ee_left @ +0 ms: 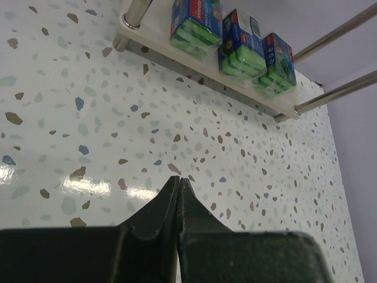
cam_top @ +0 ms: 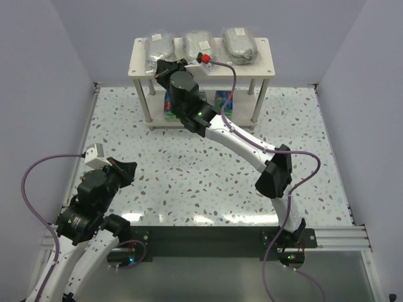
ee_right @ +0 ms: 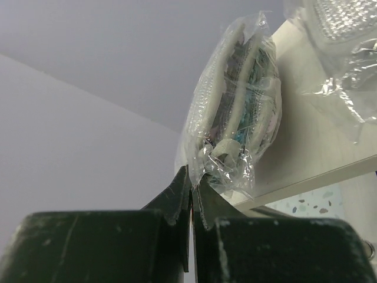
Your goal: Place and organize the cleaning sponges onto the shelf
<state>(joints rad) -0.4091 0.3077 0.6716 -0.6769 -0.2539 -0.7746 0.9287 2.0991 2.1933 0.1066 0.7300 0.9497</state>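
Note:
The cream shelf (cam_top: 140, 66) stands at the far side. Three grey oval bundles in clear wrap lie on its top tier: left (cam_top: 158, 48), middle (cam_top: 199, 43), right (cam_top: 240, 44). Three green-and-blue packs (ee_left: 241, 44) stand in a row on the lower tier (ee_left: 154, 44). My right gripper (cam_top: 165, 67) reaches to the top tier's front edge and is shut on the clear wrap of the left bundle (ee_right: 232, 112), which lies flat on the shelf top (ee_right: 312, 141). In the right wrist view, that gripper (ee_right: 192, 177) pinches the wrap at its tips. My left gripper (cam_top: 128, 168) is shut and empty, well above the speckled table (ee_left: 88, 118).
Pale walls close in the table on the left, right and back. The shelf's metal legs (ee_left: 333, 35) stand at its corners. The right arm (cam_top: 242, 145) stretches diagonally across the table's middle. A black bar (cam_top: 208, 236) runs along the near edge between the arm bases.

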